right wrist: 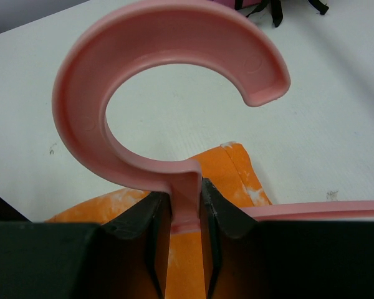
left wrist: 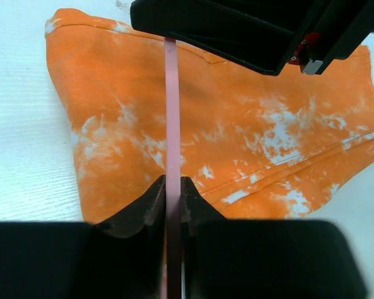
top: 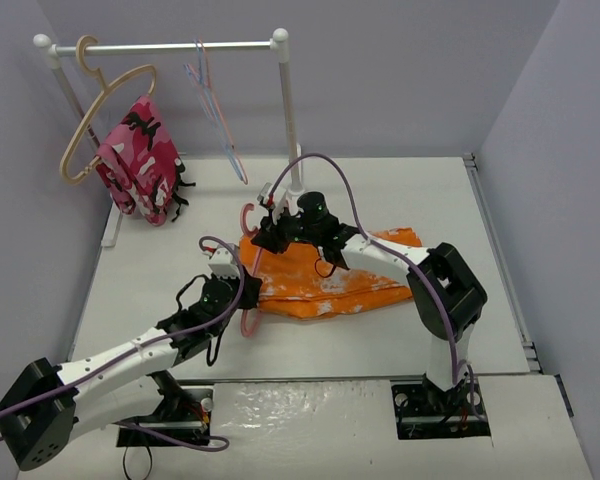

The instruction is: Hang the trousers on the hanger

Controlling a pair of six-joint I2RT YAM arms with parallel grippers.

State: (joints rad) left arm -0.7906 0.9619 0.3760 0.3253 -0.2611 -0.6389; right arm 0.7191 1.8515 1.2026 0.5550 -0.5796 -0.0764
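Nearest my bases, my left gripper (left wrist: 172, 190) is pressed together on a thin bar of the hanger (left wrist: 172, 112), pinching it edge-on. In the overhead view the hanger's long axis runs from 6 o'clock to 12 o'clock, with the hook at the far end. In my right wrist view the hook's mouth opens toward 4 o'clock. The trousers (top: 350, 285) lie folded on the table (top: 150, 270) just past my left gripper. Their long axis runs 9 o'clock to 3 o'clock and meets the hanger at their 9 o'clock end. The bar lies above the cloth; I cannot tell whether any cloth passes over it. Farther on, my right gripper (right wrist: 187, 208) is clamped on the hanger's neck, just beneath the hook. Judgement: the hanger is secured at both ends, and draping the trousers over it is not yet shown done. The rail (top: 170, 46) stands at 12 o'clock.
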